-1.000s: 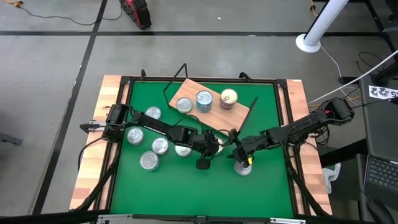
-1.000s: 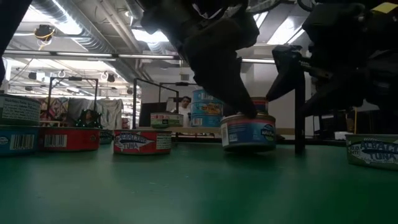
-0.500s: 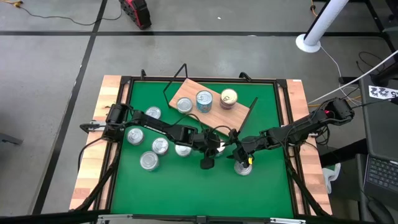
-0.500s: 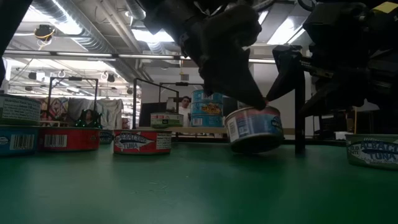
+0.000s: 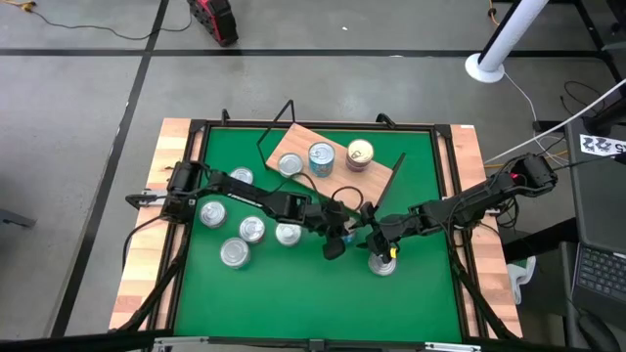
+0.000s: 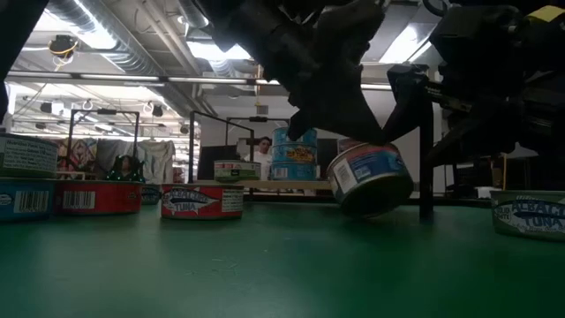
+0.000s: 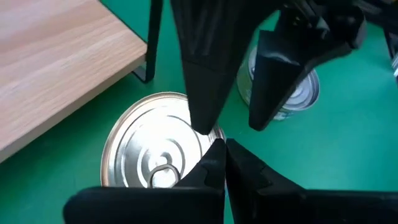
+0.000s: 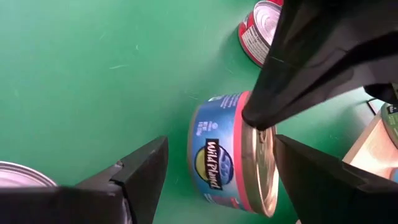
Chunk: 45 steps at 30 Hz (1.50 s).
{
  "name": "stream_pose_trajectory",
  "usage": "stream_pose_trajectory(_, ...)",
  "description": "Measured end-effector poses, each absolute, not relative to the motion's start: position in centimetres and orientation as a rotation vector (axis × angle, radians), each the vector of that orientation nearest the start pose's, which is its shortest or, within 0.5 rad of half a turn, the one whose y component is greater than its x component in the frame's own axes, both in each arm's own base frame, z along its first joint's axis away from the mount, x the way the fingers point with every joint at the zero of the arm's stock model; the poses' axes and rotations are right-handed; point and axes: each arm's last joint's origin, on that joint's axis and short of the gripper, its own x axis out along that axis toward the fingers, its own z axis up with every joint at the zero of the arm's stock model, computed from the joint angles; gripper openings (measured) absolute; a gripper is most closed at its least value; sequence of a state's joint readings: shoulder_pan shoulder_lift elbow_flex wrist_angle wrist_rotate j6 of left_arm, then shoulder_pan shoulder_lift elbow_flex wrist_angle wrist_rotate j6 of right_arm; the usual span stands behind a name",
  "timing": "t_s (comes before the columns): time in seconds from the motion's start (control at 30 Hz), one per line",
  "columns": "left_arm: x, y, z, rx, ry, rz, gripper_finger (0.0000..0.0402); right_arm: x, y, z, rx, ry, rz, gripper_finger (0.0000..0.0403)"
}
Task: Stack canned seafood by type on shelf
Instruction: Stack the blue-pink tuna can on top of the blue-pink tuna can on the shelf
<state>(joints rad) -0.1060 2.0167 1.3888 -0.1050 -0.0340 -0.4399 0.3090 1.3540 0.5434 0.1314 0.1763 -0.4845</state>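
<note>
Blue tin (image 6: 369,179) tilted under left gripper (image 6: 353,132).

The blue tin (image 8: 221,158) with a pink rim reads "Wild Planet" on its side label. In the low view, a red-and-blue tin (image 6: 201,200) on the surface reads "TUNA", and a tin at the far right edge (image 6: 530,215) reads "ALBACORE TUNA" in part.

Grey concrete floor (image 5: 78,147) around table; ceiling ducts (image 6: 124,44) overhead.
</note>
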Motion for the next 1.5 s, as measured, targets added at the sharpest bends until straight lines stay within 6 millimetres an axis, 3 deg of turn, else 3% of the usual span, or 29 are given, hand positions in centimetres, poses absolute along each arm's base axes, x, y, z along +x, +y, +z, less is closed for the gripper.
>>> stream_pose_trajectory(0.23, 44.01, -3.99, 18.48, -0.468, 0.694, 0.1, 0.0, 24.01, 7.02, 16.46, -0.643, 0.628, 0.25, 0.0287)
stream_pose_trajectory(1.33, 44.48, -3.65, 19.05, -0.601, 0.638, 0.057, 0.0, 23.77, 6.84, 16.16, -0.654, 0.675, 0.228, 0.0287)
stream_pose_trajectory(1.5, 44.47, -3.65, 19.04, -0.589, 0.639, 0.053, 0.0, 23.76, 6.87, 16.14, -0.634, 0.675, 0.234, 0.0262)
